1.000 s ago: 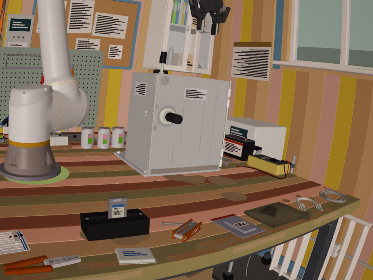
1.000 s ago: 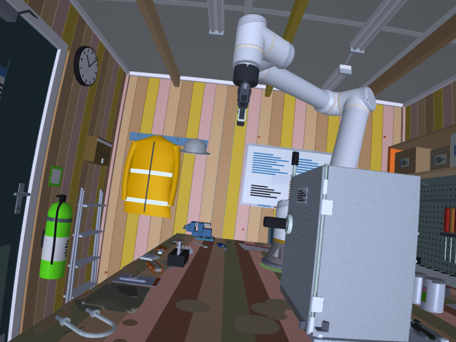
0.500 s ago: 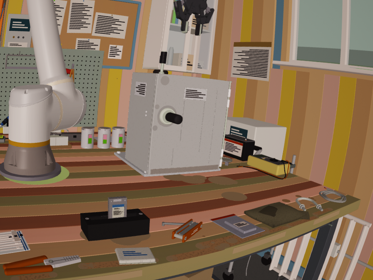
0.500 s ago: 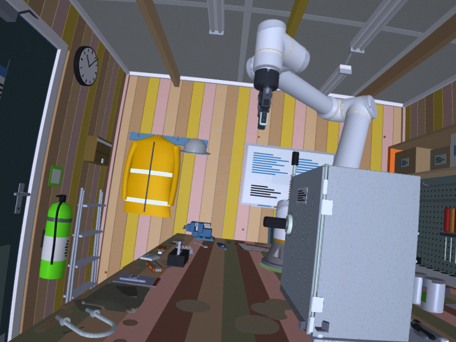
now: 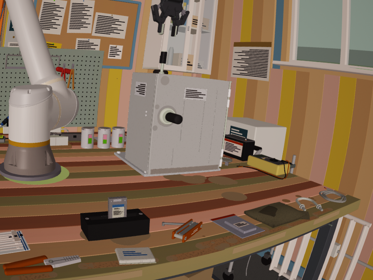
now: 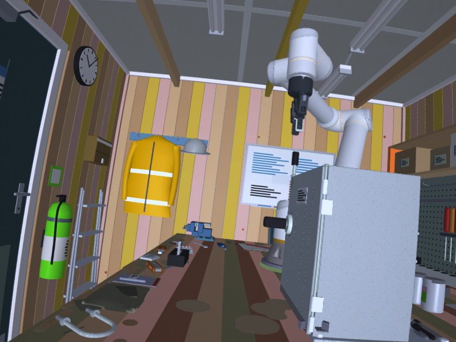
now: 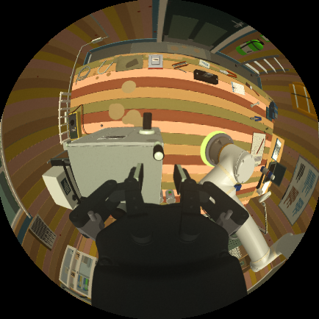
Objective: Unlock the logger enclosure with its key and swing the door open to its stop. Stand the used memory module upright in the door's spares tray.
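Note:
The spares tray on the inside of the door is hidden, since the grey logger enclosure stands at mid bench with its door closed. A black knob sticks out of the door's lock side. The key, a thin rod with a black grip, stands upright on the enclosure's top near the front corner. My gripper hangs some way above the key, pointing down, open and empty. The used memory module stands in a black dock near the front edge of the bench.
Three white canisters stand left of the enclosure, by my arm's base. A white box, a black unit and a yellow meter sit to its right. Pliers, cards, a folding hex-key tool, a cloth and cables lie along the front edge.

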`<state>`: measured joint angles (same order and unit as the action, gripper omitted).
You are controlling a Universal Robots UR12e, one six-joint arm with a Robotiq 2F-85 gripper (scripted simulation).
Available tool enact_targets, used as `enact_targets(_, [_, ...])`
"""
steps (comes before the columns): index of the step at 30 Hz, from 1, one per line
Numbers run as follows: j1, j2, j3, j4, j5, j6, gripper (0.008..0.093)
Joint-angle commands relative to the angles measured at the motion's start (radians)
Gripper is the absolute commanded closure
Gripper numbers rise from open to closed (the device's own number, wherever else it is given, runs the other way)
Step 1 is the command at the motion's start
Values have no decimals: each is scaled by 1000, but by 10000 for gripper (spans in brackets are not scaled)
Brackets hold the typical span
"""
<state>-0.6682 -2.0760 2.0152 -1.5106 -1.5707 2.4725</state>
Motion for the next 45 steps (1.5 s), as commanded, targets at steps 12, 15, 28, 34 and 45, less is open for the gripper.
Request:
enact_targets(12, [3, -3, 62, -57, 0, 4, 534])
enact_targets(15, [3, -3, 71, -67, 0, 4, 534])
enact_targets(28, [4, -4, 75, -72, 0, 5, 534])
enact_targets(34, [4, -4, 82, -79, 0, 5, 534])
enact_targets(45, [4, -3, 102, -100, 0, 5, 534])
